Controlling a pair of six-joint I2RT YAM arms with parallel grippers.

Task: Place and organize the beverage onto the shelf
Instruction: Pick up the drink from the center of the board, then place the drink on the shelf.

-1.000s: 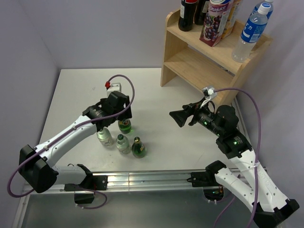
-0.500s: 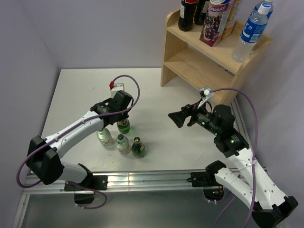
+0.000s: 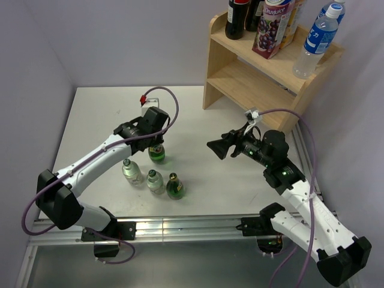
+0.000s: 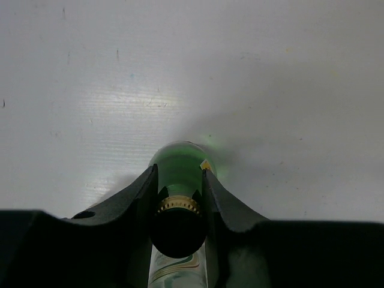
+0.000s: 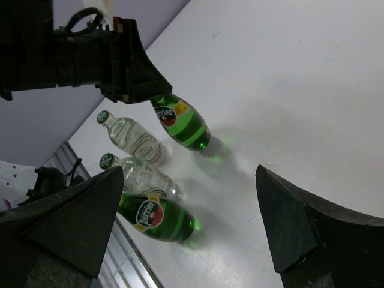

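Observation:
My left gripper (image 3: pixel 155 140) is shut on the neck of a green glass bottle (image 3: pixel 157 155), which stands upright near the table's middle left. The left wrist view shows its fingers (image 4: pixel 138 192) pressed on both sides just under the gold-ringed cap, with the green body (image 4: pixel 180 163) below. My right gripper (image 3: pixel 215 147) hovers open and empty to the bottle's right, pointing left. Through it I see that held bottle (image 5: pixel 183 124). The wooden shelf (image 3: pixel 252 84) stands at the back right, with cola bottles (image 3: pixel 236 21), a juice carton (image 3: pixel 271 27) and a water bottle (image 3: pixel 315 41) on top.
Three more bottles stand close together near the front edge: a clear one (image 3: pixel 131 173), another clear one (image 3: pixel 155 182) and a green one (image 3: pixel 175 188). In the right wrist view the green one (image 5: pixel 159 216) lies closest. A metal rail (image 3: pixel 192 227) runs along the table's near edge.
My left gripper has shut on the green bottle's neck and its arm has shifted slightly away. The right gripper has drifted a little to the left, still open.

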